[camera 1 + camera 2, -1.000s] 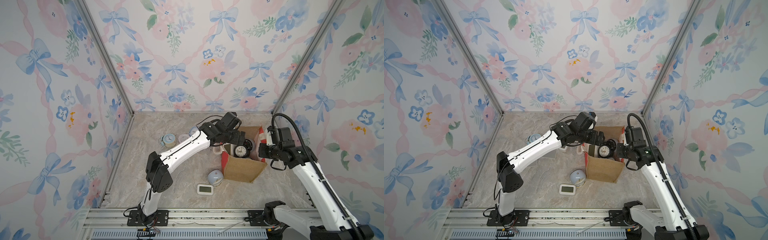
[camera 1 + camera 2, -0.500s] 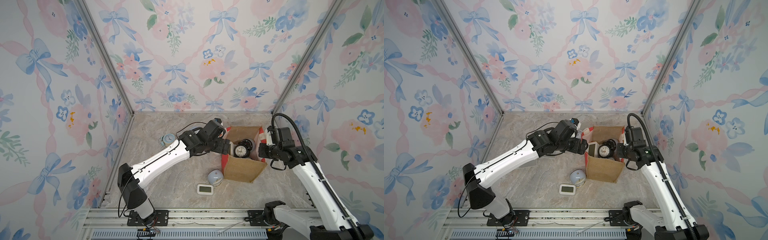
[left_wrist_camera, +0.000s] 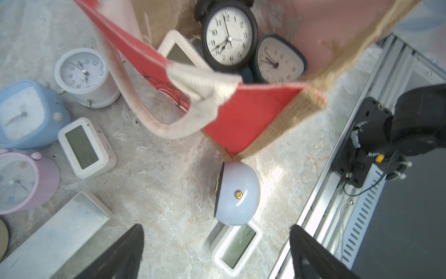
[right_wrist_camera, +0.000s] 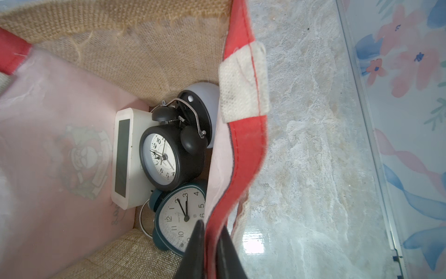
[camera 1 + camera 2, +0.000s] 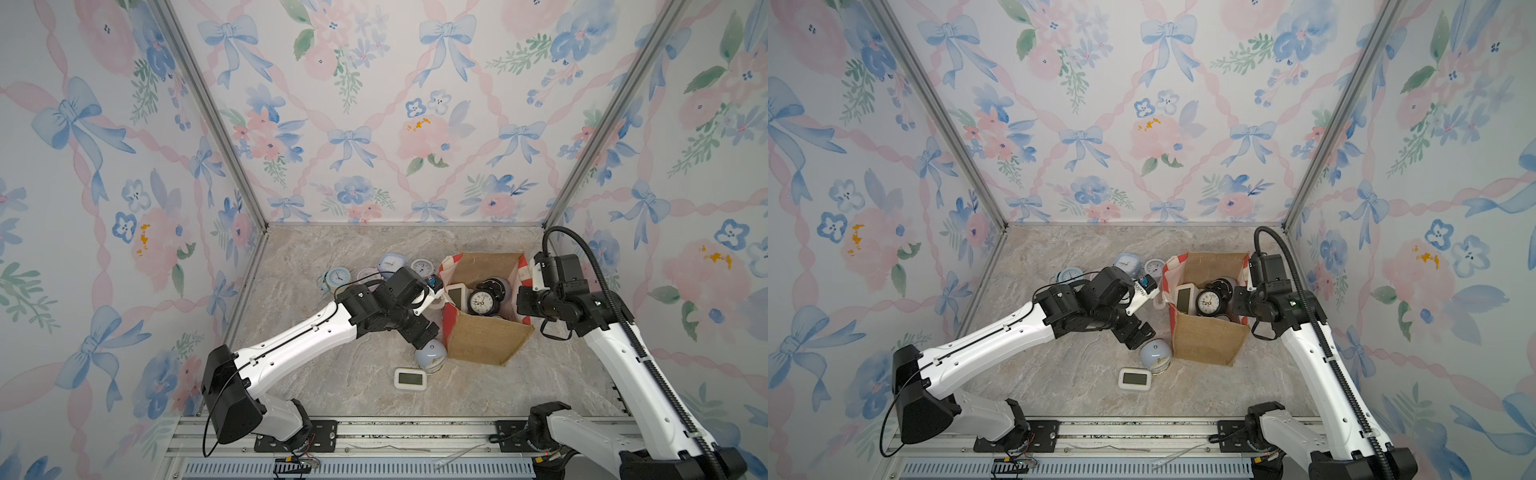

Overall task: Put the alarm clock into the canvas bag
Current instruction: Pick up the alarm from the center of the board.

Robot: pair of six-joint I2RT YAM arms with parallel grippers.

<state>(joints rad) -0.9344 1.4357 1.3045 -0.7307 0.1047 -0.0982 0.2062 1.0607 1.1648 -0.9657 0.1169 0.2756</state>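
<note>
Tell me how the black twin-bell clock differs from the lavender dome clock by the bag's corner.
Place: the black twin-bell clock lies inside the canvas bag; the lavender dome clock sits outside it on the table.
Face: the black clock's white dial points up and is readable; the lavender clock's face is turned sideways.
Shape: the black clock carries two bells and a handle; the lavender clock is smooth.
Both are rounded.

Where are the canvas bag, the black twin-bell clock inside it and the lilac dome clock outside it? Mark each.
canvas bag (image 5: 482, 338): a top view, burlap front wall.
black twin-bell clock (image 4: 162, 158): right wrist view, white dial.
lilac dome clock (image 3: 241, 186): left wrist view, rounded shell.
</note>
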